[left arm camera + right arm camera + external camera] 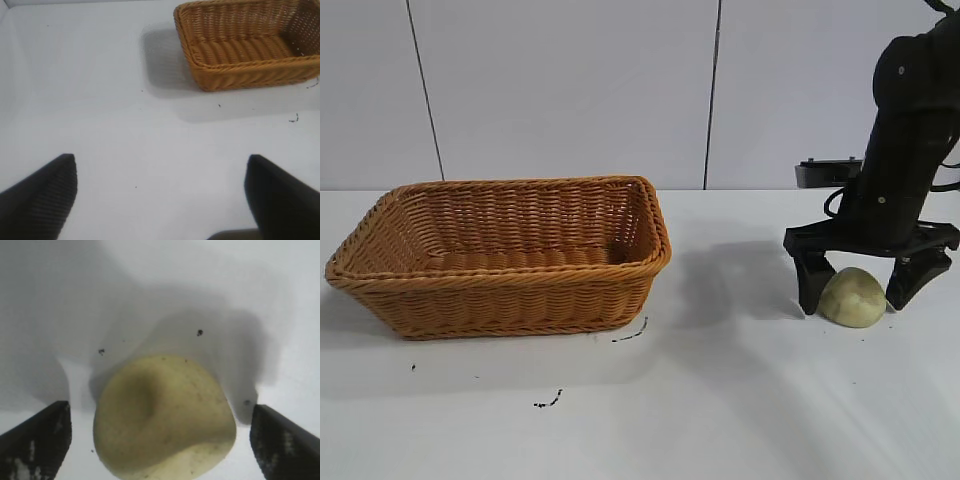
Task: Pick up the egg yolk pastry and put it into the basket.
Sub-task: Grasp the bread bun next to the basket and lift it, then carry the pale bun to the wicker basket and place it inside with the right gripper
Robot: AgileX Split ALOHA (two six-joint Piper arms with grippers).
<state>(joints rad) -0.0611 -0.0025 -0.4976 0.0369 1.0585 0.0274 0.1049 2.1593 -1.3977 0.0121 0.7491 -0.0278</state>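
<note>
The egg yolk pastry [853, 297] is a pale yellowish-green lump lying on the white table at the right. My right gripper [861, 283] is lowered over it, open, with one finger on each side and a gap to both. In the right wrist view the pastry [165, 415] lies between the two black fingertips [37, 440], untouched. The orange-brown wicker basket [505, 290] stands empty at the left. My left gripper [160, 187] is open and empty above bare table, and the basket [245, 75] shows ahead of it.
A white table [720, 400] with small dark specks [548, 402] in front of the basket. A white panelled wall runs behind. The right arm [910, 130] stands over the table's right end.
</note>
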